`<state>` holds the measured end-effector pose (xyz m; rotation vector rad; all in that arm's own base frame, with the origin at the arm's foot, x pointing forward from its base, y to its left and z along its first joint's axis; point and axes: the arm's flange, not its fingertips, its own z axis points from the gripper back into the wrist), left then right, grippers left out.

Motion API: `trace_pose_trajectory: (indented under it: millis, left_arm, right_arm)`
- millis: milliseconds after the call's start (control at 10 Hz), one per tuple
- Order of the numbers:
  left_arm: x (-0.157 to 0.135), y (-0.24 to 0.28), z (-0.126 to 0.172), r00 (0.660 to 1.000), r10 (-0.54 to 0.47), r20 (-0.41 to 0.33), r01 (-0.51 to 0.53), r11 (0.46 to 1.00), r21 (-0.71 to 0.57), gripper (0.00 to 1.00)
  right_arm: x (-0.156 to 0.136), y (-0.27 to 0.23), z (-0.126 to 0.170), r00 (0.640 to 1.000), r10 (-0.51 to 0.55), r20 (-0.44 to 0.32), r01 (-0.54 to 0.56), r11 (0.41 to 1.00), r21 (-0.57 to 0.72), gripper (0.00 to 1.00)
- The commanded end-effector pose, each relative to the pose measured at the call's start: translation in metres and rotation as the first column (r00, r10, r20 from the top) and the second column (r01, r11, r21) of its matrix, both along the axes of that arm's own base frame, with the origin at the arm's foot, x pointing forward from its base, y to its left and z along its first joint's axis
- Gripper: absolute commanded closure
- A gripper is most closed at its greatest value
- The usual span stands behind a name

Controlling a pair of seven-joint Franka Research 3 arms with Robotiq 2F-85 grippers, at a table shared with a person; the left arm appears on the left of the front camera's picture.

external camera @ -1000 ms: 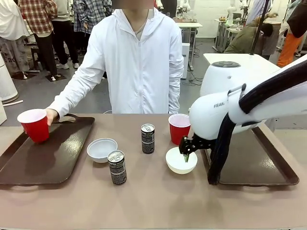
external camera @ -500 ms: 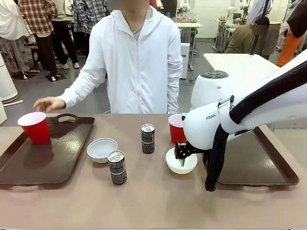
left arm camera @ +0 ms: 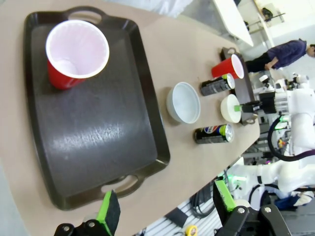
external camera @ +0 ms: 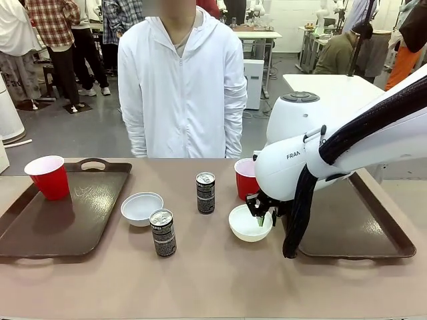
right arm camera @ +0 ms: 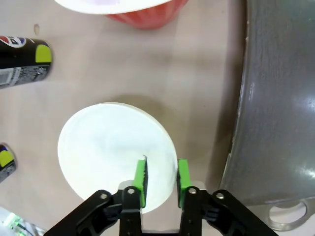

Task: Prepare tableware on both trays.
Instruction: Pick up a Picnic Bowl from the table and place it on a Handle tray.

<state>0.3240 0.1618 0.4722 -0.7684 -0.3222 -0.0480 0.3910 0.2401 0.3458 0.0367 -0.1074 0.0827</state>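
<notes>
My right gripper (external camera: 261, 217) is closing on the right rim of a white bowl (external camera: 245, 225), which sits slightly tilted just left of the right tray (external camera: 360, 220). The right wrist view shows the green pads (right arm camera: 141, 177) on either side of the rim of this bowl (right arm camera: 108, 147). A red cup (external camera: 245, 177) stands behind it. The left tray (external camera: 67, 213) holds another red cup (external camera: 48, 177) at its far left corner. A second white bowl (external camera: 141, 207) and two dark cans (external camera: 205, 193) (external camera: 163, 233) stand mid-table. My left gripper (left arm camera: 165, 199) hangs open above the left tray's (left arm camera: 98, 132) end.
A person in a white jacket (external camera: 180, 87) stands at the table's far side with both arms down. The right tray's floor (right arm camera: 280, 123) is bare. Bare table lies along the front edge.
The person let go of the red cup on the left tray and drew the hand back. My right gripper began to close on the bowl's rim; the bowl shifted slightly left.
</notes>
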Motion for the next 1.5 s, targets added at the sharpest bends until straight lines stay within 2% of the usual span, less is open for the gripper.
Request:
trace_pose_trajectory:
  millis: [0,300,400,500,600,800,1000,1200,1400]
  left_arm:
    - [0.001,-0.001,0.001,1.000,0.008,0.006,-0.008,1.000,-0.017,0.00]
    - [0.001,-0.001,0.001,1.000,0.008,0.006,-0.008,1.000,-0.017,0.00]
    - [0.001,-0.001,0.001,1.000,0.008,0.006,-0.008,1.000,-0.017,0.00]
    - [0.001,-0.001,0.001,1.000,0.008,0.006,-0.008,1.000,-0.017,0.00]
    - [0.001,-0.001,0.001,1.000,0.008,0.006,-0.008,1.000,-0.017,0.00]
    - [0.001,-0.001,0.001,1.000,0.008,0.006,-0.008,1.000,-0.017,0.00]
    - [0.001,-0.001,0.001,1.000,0.008,0.006,-0.008,1.000,-0.017,0.00]
    - [0.001,-0.001,0.001,1.000,0.008,0.006,-0.008,1.000,-0.017,0.00]
    - [0.001,-0.001,0.001,1.000,0.008,0.006,-0.008,1.000,-0.017,0.00]
  right_arm:
    - [0.002,0.001,0.001,0.999,-0.032,0.000,0.032,0.999,0.040,1.00]
    - [0.004,-0.004,0.002,0.999,-0.030,-0.020,0.031,0.999,0.044,1.00]
    - [0.000,-0.003,0.004,0.999,-0.009,-0.053,0.011,0.999,0.038,1.00]
    - [-0.009,-0.001,0.015,0.992,0.026,-0.125,-0.025,1.000,0.015,1.00]
    - [-0.017,0.000,0.035,0.989,0.051,-0.136,-0.049,0.999,0.016,1.00]
    - [-0.025,0.000,0.081,0.994,0.053,-0.100,-0.050,0.998,0.034,1.00]
    - [-0.022,0.001,0.112,0.998,0.017,-0.061,-0.015,0.999,0.030,1.00]
    - [-0.013,-0.005,0.128,0.995,0.013,-0.095,-0.013,1.000,0.003,1.00]
    - [0.008,-0.034,0.137,0.989,0.042,-0.140,-0.051,0.997,-0.062,1.00]
